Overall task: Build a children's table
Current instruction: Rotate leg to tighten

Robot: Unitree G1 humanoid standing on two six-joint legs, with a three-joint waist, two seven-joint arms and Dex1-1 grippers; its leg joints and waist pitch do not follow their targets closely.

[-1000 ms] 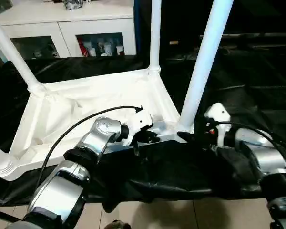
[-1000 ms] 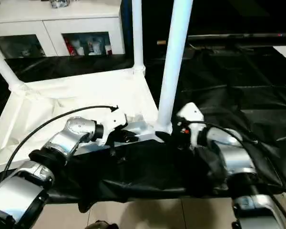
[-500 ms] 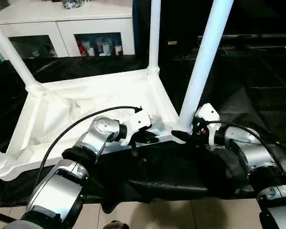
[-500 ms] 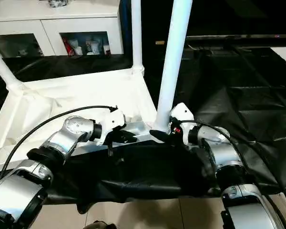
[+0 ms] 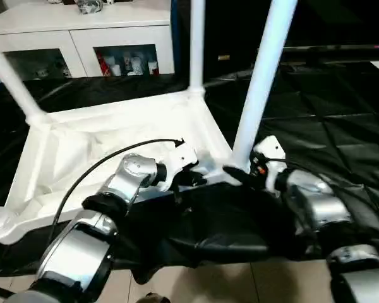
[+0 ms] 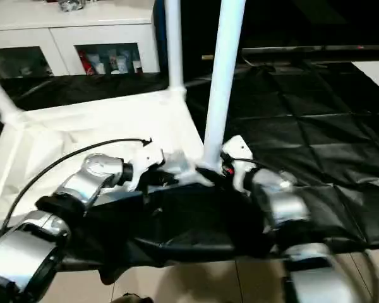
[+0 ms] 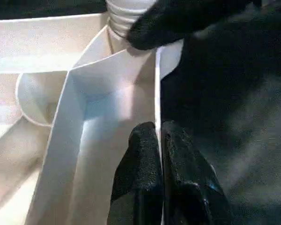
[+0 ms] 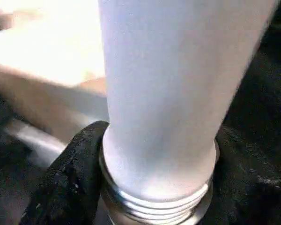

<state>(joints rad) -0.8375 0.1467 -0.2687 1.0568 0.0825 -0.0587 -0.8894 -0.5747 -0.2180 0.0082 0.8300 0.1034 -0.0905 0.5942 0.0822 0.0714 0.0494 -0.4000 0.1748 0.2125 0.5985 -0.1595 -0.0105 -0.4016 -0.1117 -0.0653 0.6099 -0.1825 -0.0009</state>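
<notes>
Pinching the near rim of the upturned white ribbed plastic tabletop [image 5: 114,136], the left gripper [image 7: 158,140] is clenched; beside it, the right gripper [image 8: 154,187] grasps the white tapered tube leg [image 8: 173,93] at its base.

I see two arms built of rounded, brushed-silver segments joined by black collars. The left forearm [image 5: 134,178] ends in a white wrist housing [image 5: 184,158], with a thin black cable [image 5: 117,158] looping over it. The right forearm [image 5: 309,201] carries a matching white housing [image 5: 268,151] showing a small red mark. The fingers [image 7: 143,164] are matte black and rubbery.
</notes>
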